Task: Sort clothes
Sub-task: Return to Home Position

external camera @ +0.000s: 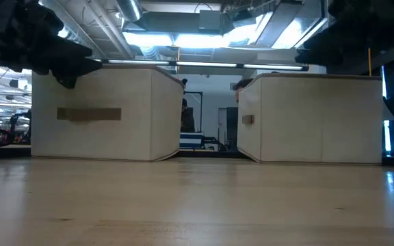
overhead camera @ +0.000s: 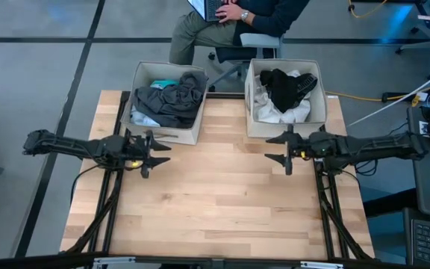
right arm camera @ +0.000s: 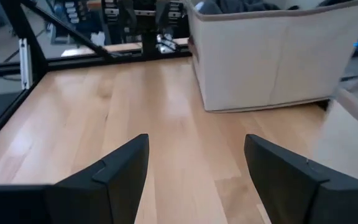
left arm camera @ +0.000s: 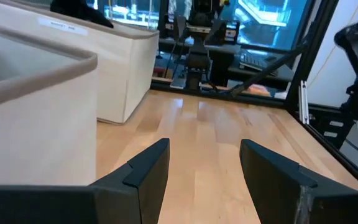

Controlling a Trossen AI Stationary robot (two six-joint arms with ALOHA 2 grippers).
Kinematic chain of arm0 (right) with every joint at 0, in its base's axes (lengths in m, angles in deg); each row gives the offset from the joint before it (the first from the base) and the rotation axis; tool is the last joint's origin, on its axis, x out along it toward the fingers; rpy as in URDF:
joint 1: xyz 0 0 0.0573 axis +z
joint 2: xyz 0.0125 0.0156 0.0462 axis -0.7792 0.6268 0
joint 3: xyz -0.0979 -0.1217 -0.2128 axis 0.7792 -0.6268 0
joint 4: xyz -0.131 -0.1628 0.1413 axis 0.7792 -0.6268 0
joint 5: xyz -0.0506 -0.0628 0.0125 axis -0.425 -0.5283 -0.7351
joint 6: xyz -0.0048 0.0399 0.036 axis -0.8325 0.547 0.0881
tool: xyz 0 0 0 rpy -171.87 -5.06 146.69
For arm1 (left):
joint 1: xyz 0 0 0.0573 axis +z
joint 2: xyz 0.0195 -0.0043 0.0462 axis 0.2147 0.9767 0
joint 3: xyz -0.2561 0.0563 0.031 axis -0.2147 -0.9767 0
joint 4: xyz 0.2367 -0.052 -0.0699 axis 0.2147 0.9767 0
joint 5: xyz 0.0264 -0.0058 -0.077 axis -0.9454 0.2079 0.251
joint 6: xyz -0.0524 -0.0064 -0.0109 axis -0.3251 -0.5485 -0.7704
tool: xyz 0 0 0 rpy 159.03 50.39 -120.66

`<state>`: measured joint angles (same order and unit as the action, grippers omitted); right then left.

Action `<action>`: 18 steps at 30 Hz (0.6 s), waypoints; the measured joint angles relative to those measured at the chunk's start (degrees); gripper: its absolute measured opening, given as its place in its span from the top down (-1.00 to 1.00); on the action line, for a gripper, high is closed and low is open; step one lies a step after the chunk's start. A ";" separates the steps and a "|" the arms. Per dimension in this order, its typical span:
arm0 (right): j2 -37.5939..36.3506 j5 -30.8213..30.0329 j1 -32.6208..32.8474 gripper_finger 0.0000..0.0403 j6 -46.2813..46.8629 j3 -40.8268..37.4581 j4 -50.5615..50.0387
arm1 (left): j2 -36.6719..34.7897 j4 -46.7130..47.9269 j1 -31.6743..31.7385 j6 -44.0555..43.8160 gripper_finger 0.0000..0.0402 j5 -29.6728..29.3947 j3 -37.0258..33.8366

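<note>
1. The left gripper (overhead camera: 161,153) hangs over the left side of the wooden table (overhead camera: 215,202). Its two dark fingers (left arm camera: 148,165) are spread apart with nothing between them, and they point toward the table's middle.
2. The right gripper (overhead camera: 273,148) mirrors it over the right side. Its fingers (right arm camera: 120,162) are also spread and empty, and they point back at the left one. The two are well apart, and both arms stretch level across the table's width.
3. Just beyond the left gripper stands a beige fabric bin (overhead camera: 163,136). The dark grey garment (overhead camera: 174,99) lies crumpled in it. Its long axis runs across the bin's width, and one end rises toward the far right corner.
4. A scrap of turquoise cloth (overhead camera: 163,82) shows behind the grey. A pale piece (overhead camera: 144,118) peeks out at the near left.
5. Just beyond the right gripper stands a second beige bin (overhead camera: 275,129). A black garment (overhead camera: 286,86) is heaped on a white garment (overhead camera: 275,112). The black one stretches mostly side to side, toward the bin's right wall.
6. The table in front of the bins is bare wood.
7. Behind the bins, a person (overhead camera: 230,22) sits on a chair, one hand (overhead camera: 234,13) at a laptop.
</note>
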<state>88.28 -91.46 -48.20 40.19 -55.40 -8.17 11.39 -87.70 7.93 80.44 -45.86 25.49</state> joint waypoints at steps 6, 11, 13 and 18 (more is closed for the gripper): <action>-6.91 -0.66 0.00 -0.31 1.14 -6.57 2.51 | -3.64 1.69 0.07 -0.03 0.07 -1.57 -1.86; -11.99 -0.30 0.00 -0.30 1.38 -11.18 3.53 | -5.13 1.94 0.07 0.55 0.07 -1.73 -1.86; -13.81 -0.29 0.00 -0.26 1.56 -12.91 3.41 | -5.49 2.10 0.07 1.07 0.07 -1.73 -1.86; -18.66 -0.28 0.00 0.03 2.48 -16.64 3.40 | -5.54 2.31 0.07 1.38 0.12 -1.73 -1.86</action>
<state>69.62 -91.74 -48.20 42.67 -72.04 -4.77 5.85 -85.38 8.00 81.81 -47.59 23.64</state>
